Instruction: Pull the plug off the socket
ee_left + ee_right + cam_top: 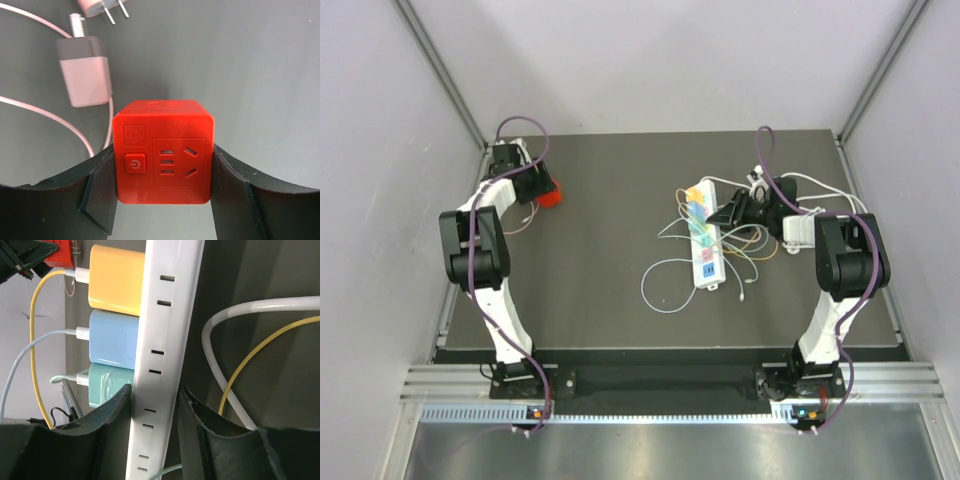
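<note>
- The dark table (600, 230) fills a booth with pale walls (380, 150) on three sides; metal rails run up the back corners.
- The middle and near left of the table are bare. Things sit only far left and right of centre.
- The left arm (480, 250) reaches up the table's left edge, its wrist bent inward near the far left corner.
- The right arm (845, 260) stands by the right edge, elbow folded, its wrist pointing left.
- The white power strip (706, 238) lies lengthwise right of centre, among loose thin cables (665, 285).
- The right gripper (155, 405) pinches the power strip, one pad against each long side.
- Three plugs sit in the strip's side: yellow plug (115, 282), blue plug (112, 337), green plug (107, 385), each with a cable.
- The left gripper (162, 170) is pressed onto the red socket cube (162, 152), which it holds by two opposite faces, sockets facing the camera.
- A pink charger (85, 72) lies loose just beyond the cube, unplugged.
</note>
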Motion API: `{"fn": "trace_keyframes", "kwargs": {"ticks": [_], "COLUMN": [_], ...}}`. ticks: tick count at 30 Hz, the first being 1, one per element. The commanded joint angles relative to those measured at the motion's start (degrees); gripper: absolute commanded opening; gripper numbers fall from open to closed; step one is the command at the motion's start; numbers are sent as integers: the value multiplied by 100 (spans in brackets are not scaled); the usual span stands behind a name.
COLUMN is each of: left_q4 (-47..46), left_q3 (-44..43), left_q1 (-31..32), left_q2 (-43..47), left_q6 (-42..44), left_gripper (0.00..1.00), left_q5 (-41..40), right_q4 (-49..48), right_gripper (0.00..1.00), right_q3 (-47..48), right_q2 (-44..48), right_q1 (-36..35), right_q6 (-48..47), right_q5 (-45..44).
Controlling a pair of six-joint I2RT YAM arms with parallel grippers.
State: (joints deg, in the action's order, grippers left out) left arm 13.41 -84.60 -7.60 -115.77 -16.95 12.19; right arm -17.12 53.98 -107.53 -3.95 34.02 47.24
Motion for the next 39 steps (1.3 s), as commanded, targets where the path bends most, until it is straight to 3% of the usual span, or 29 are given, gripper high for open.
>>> {"fn": "trace_keyframes", "kwargs": {"ticks": [1,5,6,9,17,18,27,31,39], "left_q4": [-146,-146,-189,-251,-628,-716,-2280,-2501,-3458], "left_q3": [-215,-101,-57,92,935,1067,2912,3484,3960], "left_q1": [-58,-75,-67,-67,-67,-75,126,1019,2666], "left_q2": [211,607,703,1177,2224,2329,3147,3323,3105], "left_q6": [69,148,166,236,43,-10,-1783,-1952,-3137], "left_gripper": [47,69,86,92,95,99,99,99,93], "left_q5": [-93,-155,-181,-243,-51,307,2480,2807,1966], "right_q4": [-617,-617,-617,-608,-599,-590,-590,-581,-546], "right_gripper": [0,0,0,0,0,0,0,0,0], "right_q3": [61,60,60,60,69,69,78,78,69], "right_q2": [56,56,65,74,83,91,74,83,162], "right_q1": [78,78,87,87,96,96,96,96,96], "right_q6": [-168,-159,-168,-176,-220,-229,-229,-255,-299], "right_q5": [294,303,303,312,347,347,382,400,356]}}
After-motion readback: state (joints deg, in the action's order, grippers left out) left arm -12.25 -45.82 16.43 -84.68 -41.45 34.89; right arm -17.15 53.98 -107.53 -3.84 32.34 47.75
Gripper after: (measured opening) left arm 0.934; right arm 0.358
